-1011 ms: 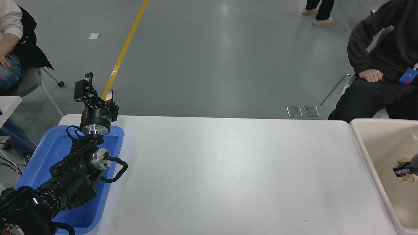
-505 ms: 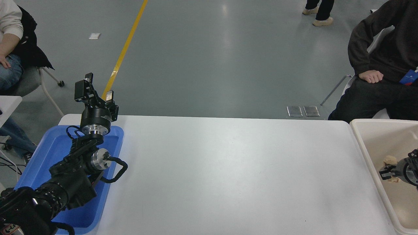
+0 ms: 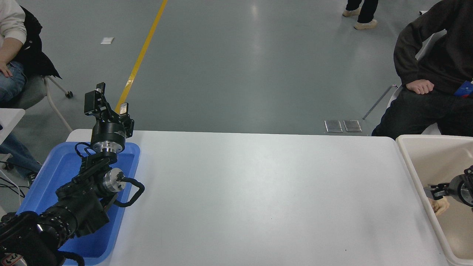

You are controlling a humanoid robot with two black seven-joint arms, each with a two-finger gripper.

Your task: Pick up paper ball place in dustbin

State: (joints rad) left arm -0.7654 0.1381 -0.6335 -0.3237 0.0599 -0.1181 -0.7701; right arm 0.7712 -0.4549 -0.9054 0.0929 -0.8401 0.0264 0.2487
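- Right gripper [image 3: 433,190] at right edge of frame, mid-height, inside the dustbin [image 3: 409,162] near its left wall; only the tip and wrist in view.
- Fingers look apart with nothing between them, though view is small and partly cropped, so probably released.
- Paper ball [image 3: 441,205] just below the right gripper in the frame, falling into the dustbin near the left wall; tan, wrinkled, partly hidden by the rim. Contact with the gripper not clear.
- Dustbin at lower right of frame, butted against the right end of the white worktop [image 3: 258,192], cut off by the frame edge.
- Left gripper [image 3: 109,99] at left of frame, pointing up, fingers spread wide, holding nothing; arm parked over the blue tray [image 3: 55,173] at lower left.
- Seated person in dark clothes [image 3: 436,62] at upper right behind the dustbin; another seated person [image 3: 11,48] at upper left edge.
- Yellow floor line [image 3: 144,51] running from top centre down toward the left gripper.
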